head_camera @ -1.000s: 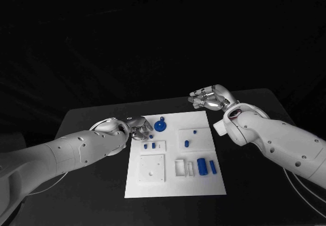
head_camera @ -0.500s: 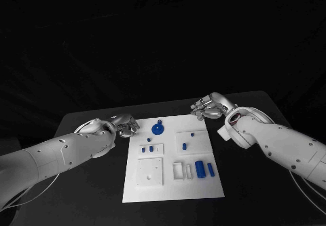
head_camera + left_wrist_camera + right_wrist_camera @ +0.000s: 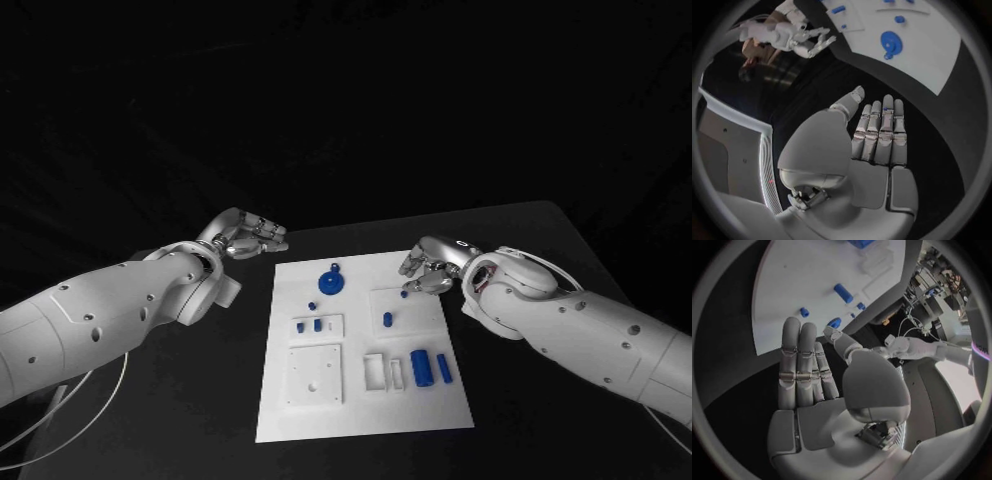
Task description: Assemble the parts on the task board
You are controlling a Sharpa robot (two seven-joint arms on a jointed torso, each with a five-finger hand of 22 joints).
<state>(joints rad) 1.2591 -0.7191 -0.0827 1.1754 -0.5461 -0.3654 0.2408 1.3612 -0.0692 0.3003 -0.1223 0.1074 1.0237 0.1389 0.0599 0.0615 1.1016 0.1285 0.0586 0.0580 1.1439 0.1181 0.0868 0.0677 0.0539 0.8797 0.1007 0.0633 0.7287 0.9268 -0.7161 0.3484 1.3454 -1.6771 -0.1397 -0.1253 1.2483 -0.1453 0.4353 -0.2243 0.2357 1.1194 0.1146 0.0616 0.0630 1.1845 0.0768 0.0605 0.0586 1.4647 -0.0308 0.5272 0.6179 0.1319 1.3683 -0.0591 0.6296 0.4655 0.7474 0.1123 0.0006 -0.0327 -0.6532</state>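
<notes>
The white task board (image 3: 361, 400) lies in the middle of the black table. On it sit a blue round disc with a knob (image 3: 330, 283), a blue oval part (image 3: 387, 320), a thick blue cylinder (image 3: 423, 366) and several small blue pieces. My left hand (image 3: 248, 235) hovers off the board's back left corner, fingers straight and holding nothing (image 3: 873, 150). The disc (image 3: 891, 44) lies beyond its fingertips. My right hand (image 3: 433, 265) hangs over the board's back right edge, close to a small blue piece (image 3: 408, 293). Its fingers are stretched out with nothing in them (image 3: 811, 375).
White raised blocks stand on the board: a square plate with holes (image 3: 316, 375) and a slotted holder (image 3: 384, 371). Black table surface (image 3: 188, 400) surrounds the board on all sides. The right wrist view also catches the board (image 3: 817, 270) and the left hand (image 3: 911, 347).
My left hand has drawn back from beside the blue disc to off the board's back left. My right hand has come down and inward to the board's back right edge.
</notes>
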